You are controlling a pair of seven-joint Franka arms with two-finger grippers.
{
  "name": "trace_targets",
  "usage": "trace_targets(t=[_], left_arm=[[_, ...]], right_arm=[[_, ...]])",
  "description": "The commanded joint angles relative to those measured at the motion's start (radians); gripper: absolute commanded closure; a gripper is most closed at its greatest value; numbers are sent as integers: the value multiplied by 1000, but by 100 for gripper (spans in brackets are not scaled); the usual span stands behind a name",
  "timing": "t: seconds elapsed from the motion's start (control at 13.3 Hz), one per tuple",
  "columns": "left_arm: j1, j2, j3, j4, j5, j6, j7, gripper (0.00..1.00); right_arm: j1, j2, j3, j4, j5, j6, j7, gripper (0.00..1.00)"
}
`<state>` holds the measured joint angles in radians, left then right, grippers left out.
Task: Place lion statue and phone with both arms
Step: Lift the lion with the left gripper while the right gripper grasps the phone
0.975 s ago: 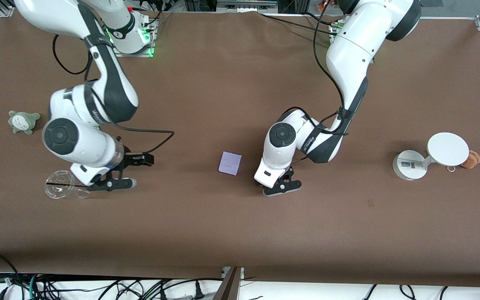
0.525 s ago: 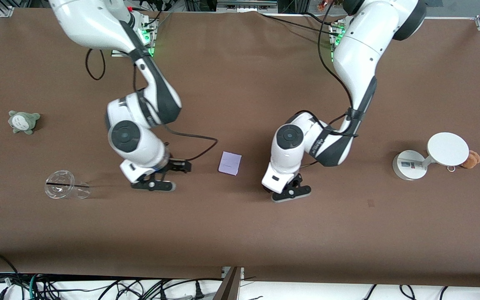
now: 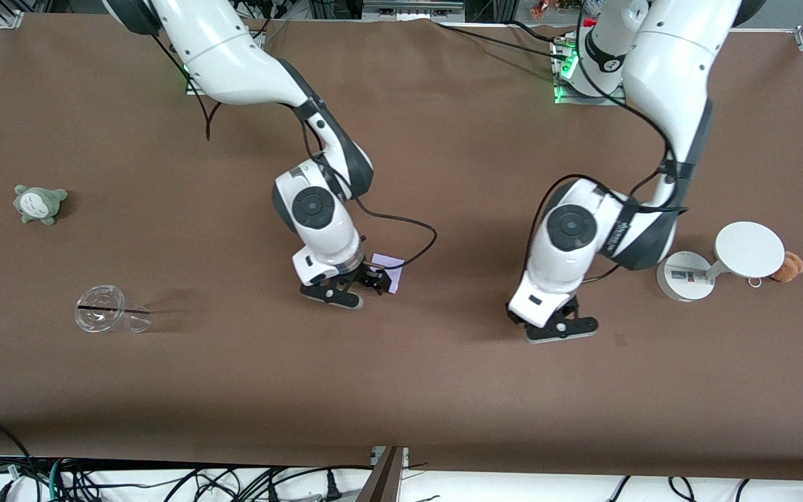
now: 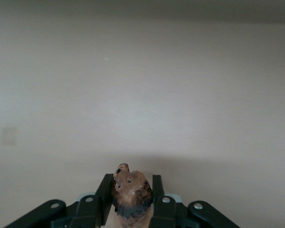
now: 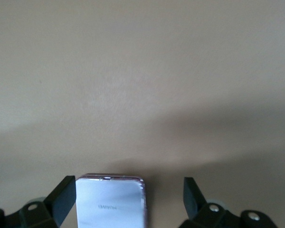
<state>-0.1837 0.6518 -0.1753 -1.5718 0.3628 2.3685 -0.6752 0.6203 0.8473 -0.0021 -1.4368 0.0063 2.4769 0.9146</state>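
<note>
While the brown cloth of the bench (image 3: 401, 390) runs unbroken from edge to edge, we see cables hanging below the edge nearest the front camera and aluminium framing at the corners by the arms' bases. Near the right arm's end lie a grey-green plush (image 3: 39, 203) and, closer to the front-camera edge, a clear plastic cup (image 3: 103, 310) on its side. Near the left arm's end stands a white round stand (image 3: 719, 261) with a brown plush (image 3: 789, 266) touching its disc.

We find the phone (image 3: 389, 270) near the middle of the bench, lying flat. The right gripper (image 3: 346, 287) is low over it, fingers spread wide. We find the left gripper (image 3: 560, 328) over bare cloth between the phone and the white stand, closer to the stand, clamped on the lion statue (image 4: 131, 192).

From the front view we cannot see the lion at all, since the left arm's wrist covers it; the left wrist view shows its head and dark mane pinched between the two fingers (image 4: 104, 197). The right wrist view shows the phone (image 5: 110, 202) between the parted fingers, closer to one than the other, which the front view only half shows.
</note>
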Motion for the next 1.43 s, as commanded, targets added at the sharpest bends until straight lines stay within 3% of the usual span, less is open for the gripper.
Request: trace_targets(t=[0.0,0.22,0.53,0.67,1.12,1.27,1.35], left_arm=[[122,-60,-26,-193,22,182,129,100],[196,-58,-26,-255,22,267,218,100],[254,-60,-27,-272,24,275,296,100],[280,-60,-33,-289,24,288,312,100],[328,-58,-46,-323,24,322,335,100],[336,-55,-47,-332,24,321,335,100],[336,-54,-49,-333,24,321,333,95]], right_arm=[[36,32,-15,30,-75,13,108,0],[59,58,-15,59,-86,11,161,0],[68,75,-16,78,-92,13,171,0],[76,96,-15,98,-153,11,170,0],[81,102,-15,99,-164,10,168,0],[81,101,-15,99,-163,7,156,34],[81,101,-15,99,-166,7,149,48]])
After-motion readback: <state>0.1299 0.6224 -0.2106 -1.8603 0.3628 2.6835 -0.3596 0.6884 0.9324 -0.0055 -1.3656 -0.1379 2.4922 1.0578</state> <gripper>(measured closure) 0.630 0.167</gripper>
